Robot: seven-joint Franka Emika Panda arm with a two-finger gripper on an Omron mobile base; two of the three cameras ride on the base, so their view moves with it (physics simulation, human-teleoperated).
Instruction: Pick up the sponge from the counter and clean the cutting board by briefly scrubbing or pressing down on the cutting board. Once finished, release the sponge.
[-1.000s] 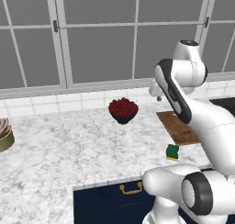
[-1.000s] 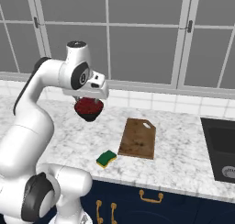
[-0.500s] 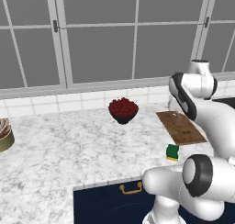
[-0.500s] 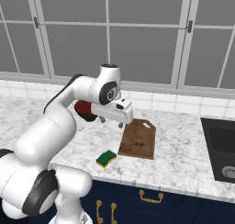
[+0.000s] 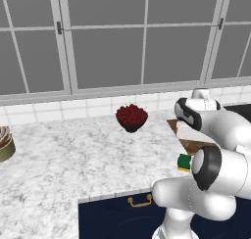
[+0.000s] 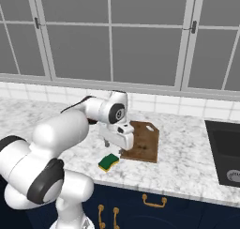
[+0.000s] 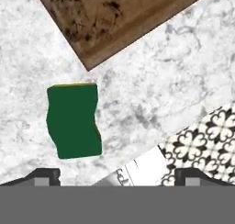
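Pincer [image 7: 117, 175] hung wide open and empty above the sponge [image 7: 74, 120], which lay on the table [image 7: 151, 94] just off the board [image 7: 114, 16], prob. needing a shift sideways to centre before descending.

arm: I see it swing down and to the right since a second ago, from raised near the bowl to bent low over the counter's [image 6: 187, 150] front edge
gripper [image 6: 114, 148]: I now have it hanging just above the sponge [image 6: 108, 162], beside the near corner of the cutting board [image 6: 143, 141]; earlier it sat high by the bowl [image 5: 131, 117]
jaws: I read them about as wide apart as a second ago, spread well past the sponge's width in the hand view
bowl: half hidden behind the arm in the right base view earlier; the arm now covers it there
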